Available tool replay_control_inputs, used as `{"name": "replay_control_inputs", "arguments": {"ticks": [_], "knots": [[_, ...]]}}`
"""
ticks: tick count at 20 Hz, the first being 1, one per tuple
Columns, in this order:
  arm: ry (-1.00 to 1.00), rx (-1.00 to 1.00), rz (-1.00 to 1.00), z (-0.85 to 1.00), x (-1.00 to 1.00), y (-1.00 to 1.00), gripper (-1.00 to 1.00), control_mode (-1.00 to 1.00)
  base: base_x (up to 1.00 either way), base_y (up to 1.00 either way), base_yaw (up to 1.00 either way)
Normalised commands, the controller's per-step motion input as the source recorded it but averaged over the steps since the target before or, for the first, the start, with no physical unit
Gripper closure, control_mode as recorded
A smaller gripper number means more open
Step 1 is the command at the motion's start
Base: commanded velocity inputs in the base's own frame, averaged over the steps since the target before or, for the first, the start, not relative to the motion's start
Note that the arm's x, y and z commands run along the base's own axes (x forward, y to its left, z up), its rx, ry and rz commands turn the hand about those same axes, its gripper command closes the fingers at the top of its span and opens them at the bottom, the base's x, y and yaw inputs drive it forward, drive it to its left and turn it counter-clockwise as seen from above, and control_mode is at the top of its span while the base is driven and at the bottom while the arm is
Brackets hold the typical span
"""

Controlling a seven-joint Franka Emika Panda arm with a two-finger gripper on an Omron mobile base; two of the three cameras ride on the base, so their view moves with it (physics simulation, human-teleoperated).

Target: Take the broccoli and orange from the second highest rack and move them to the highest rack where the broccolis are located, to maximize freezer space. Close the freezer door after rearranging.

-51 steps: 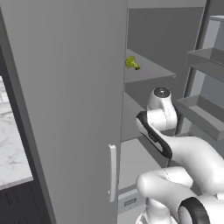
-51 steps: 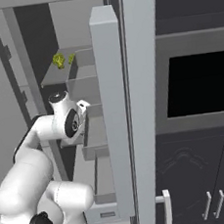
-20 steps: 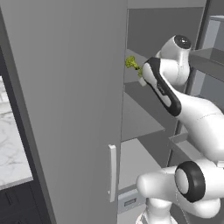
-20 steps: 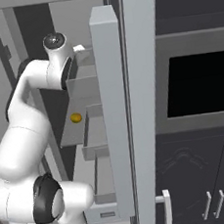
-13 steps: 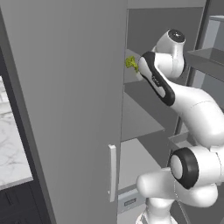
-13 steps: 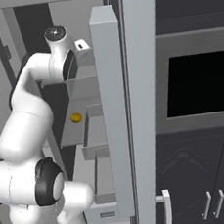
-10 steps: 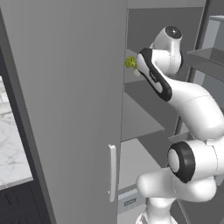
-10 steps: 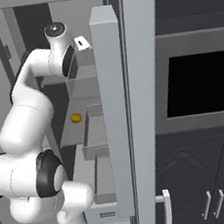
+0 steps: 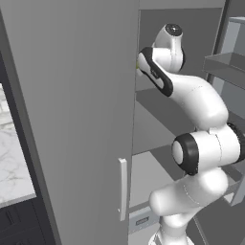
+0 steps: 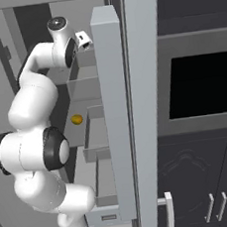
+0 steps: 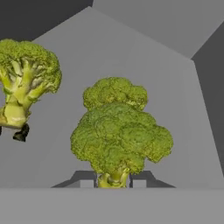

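In the hand view my gripper (image 11: 113, 182) is shut on the stem of a held broccoli (image 11: 120, 138), whose lumpy green head rises just above the finger tips (image 11: 86, 180). A second broccoli (image 11: 114, 92) sits right behind it on the highest rack (image 11: 131, 52). A third broccoli (image 11: 27, 78) stands to the left. In the left base view my arm reaches up into the freezer (image 9: 158, 110) at that top rack, and a sliver of broccoli (image 9: 139, 63) shows by the hand. The orange (image 10: 77, 119) lies on the rack below.
The open freezer door (image 10: 115, 110) with its bins stands close to the right of my arm. A tall grey panel with a bar handle (image 9: 123, 189) borders the opening on the left. The rack's back wall and side walls close in around the florets.
My arm has risen from the lower rack to the highest one, uncovering the orange below. In the last half second the hand moved a little deeper toward the florets.
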Motion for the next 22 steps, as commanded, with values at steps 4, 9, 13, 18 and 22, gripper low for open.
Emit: {"name": "replay_control_inputs", "arguments": {"ticks": [4,9,13,18,22], "knots": [[0.0,0.0,0.0,-0.4,0.53,0.06,1.0,-1.0,0.0,0.0,0.0],[0.0,0.0,0.0,-0.39,0.36,0.01,-1.0,-1.0,0.0,0.0,0.0],[0.0,0.0,0.0,-0.1,0.02,0.03,-1.0,-1.0,0.0,0.0,0.0],[-0.03,0.0,0.0,0.0,-0.27,0.16,-1.0,-1.0,0.0,0.0,0.0],[-0.14,0.0,0.0,0.0,-0.71,0.14,-1.0,-1.0,0.0,0.0,0.0]]}}
